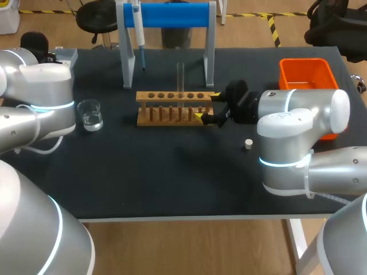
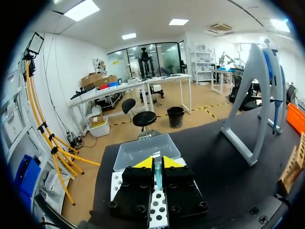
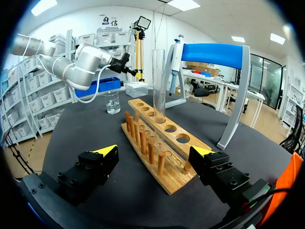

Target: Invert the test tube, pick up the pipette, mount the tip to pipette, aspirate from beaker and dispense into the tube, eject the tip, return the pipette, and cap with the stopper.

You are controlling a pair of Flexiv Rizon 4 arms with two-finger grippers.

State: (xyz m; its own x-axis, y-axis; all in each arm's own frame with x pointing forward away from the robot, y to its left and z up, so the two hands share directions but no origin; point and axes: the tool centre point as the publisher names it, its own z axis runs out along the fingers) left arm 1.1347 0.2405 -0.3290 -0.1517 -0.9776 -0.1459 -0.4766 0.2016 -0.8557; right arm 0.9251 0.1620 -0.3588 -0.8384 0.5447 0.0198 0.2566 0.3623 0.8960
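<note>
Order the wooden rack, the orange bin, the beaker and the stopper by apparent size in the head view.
1. wooden rack and orange bin: they look alike, and the bin is partly hidden, so I do not rank them.
2. beaker
3. stopper, the smallest

The right gripper [image 1: 207, 106] has its jaws wide open, one on each side of the wooden rack's [image 1: 172, 106] end. A glass tube [image 1: 180, 77] stands in the rack, ahead of the jaws. A small white stopper [image 1: 248, 144] lies behind them.

Bright, even light from ceiling panels [image 2: 82, 9], soft faint shadows on the dark table [image 1: 172, 183].
</note>
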